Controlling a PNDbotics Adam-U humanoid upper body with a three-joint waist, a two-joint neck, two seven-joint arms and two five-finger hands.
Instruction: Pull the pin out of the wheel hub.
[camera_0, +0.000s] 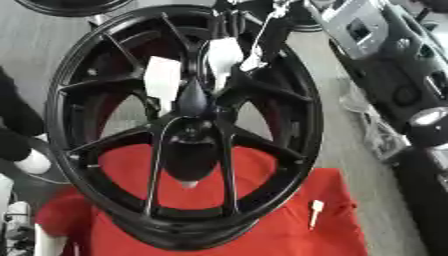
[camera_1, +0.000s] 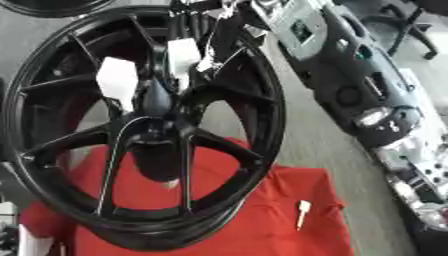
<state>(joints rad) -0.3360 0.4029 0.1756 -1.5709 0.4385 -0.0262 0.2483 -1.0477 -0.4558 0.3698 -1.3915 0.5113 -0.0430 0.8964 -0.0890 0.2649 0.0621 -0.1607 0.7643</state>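
Observation:
A large black spoked wheel (camera_0: 105, 145) stands tilted on a red cloth (camera_0: 280, 235). Its dark hub (camera_0: 192, 102) is at the centre, and two white pieces (camera_0: 162, 80) show between the spokes just above it. A small white tip (camera_0: 189, 184) pokes out below the hub. A small white pin (camera_0: 316, 212) lies loose on the cloth, to the right of the wheel and apart from it. My right arm (camera_0: 427, 125) runs up the right edge. My right hand (camera_0: 249, 22) is at the wheel's top rim, among wires and spokes, mostly hidden.
Grey and black machine parts (camera_1: 350, 75) lie along the right side on the grey floor. Another black rim (camera_0: 70, 6) shows at the top left. A dark shape with a white end (camera_0: 33, 161) sits at the left edge. White items (camera_0: 17, 220) stand at the lower left.

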